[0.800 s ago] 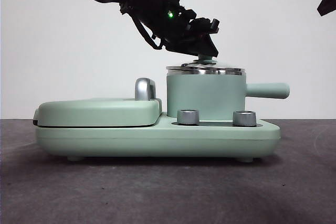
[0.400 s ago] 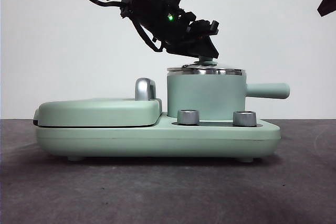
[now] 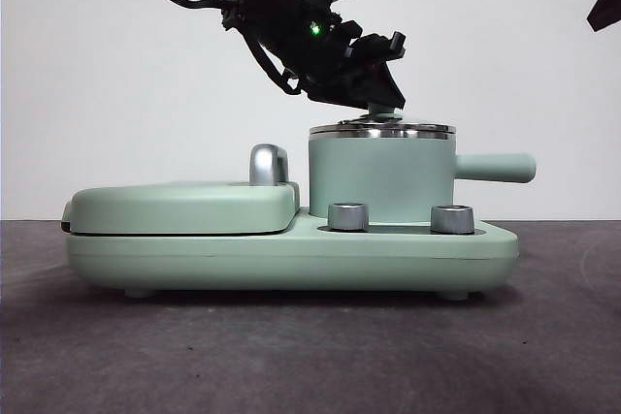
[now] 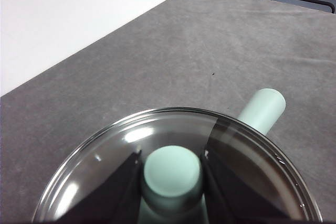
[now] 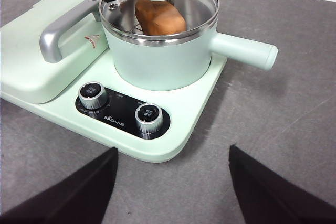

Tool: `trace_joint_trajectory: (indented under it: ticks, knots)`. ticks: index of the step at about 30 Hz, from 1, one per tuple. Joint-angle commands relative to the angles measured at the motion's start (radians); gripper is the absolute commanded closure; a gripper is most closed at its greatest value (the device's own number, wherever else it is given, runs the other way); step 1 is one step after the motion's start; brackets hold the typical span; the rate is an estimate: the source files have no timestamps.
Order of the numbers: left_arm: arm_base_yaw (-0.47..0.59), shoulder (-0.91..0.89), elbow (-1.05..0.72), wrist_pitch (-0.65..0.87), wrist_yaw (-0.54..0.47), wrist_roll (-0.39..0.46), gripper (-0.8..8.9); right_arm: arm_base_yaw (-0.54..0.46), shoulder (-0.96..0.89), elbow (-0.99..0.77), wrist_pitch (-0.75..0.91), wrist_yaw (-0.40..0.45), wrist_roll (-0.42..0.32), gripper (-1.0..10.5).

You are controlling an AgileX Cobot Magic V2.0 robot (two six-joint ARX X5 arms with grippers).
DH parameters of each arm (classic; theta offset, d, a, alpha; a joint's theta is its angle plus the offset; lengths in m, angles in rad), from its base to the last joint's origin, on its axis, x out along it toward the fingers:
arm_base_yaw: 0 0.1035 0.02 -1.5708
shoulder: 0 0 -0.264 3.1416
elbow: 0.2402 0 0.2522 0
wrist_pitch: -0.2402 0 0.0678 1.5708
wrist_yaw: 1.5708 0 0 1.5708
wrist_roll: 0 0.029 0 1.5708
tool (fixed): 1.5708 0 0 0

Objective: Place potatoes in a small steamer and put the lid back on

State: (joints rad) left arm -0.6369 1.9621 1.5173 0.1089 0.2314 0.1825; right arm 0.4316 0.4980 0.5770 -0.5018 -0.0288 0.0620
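Note:
The small steamer (image 3: pixel 380 176) stands on the mint-green cooker base, its straight side handle (image 3: pixel 495 167) pointing right. The glass lid (image 3: pixel 381 129) lies on its steel rim. My left gripper (image 3: pixel 384 104) comes down from the upper left and is shut on the lid's mint-green knob (image 4: pixel 172 171), with a jaw against each side of it. The orange-brown potato (image 5: pixel 160 19) lies inside the steamer (image 5: pixel 157 59), seen through the glass in the right wrist view. My right gripper (image 5: pixel 173 182) is open and empty, held above the table in front of the cooker.
The cooker base (image 3: pixel 291 249) carries the flat griddle cover (image 3: pixel 179 206) with a chrome handle (image 3: pixel 267 164) to the left of the pot, and two dials (image 3: pixel 348 216) in front. The other arm's black tip (image 3: pixel 606 7) shows at the top right corner. Grey table all around.
The lid has settled a little flatter on the steamer's rim, and the left gripper on its knob has shifted very slightly. Nothing else moved.

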Motion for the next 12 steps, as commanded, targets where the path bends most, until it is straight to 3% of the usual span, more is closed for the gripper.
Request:
trace_joint_trajectory:
  ticks: [1, 4, 8, 12]
  knots:
    - [-0.01, 0.024, 0.014, -0.018, 0.015, -0.015, 8.07, 0.006, 0.003, 0.004, 0.006, 0.003, 0.017, 6.2]
    - [-0.01, 0.024, 0.014, -0.007, 0.015, -0.015, 7.83, 0.006, 0.003, 0.004, 0.003, 0.003, 0.017, 6.2]
    - [-0.009, 0.02, 0.014, -0.003, 0.015, -0.016, 6.25, 0.006, 0.003, 0.004, -0.016, 0.003, 0.017, 6.2]
    - [-0.009, 0.003, 0.014, -0.005, 0.015, -0.016, 5.48, 0.006, 0.003, 0.004, -0.024, 0.003, 0.017, 6.2]
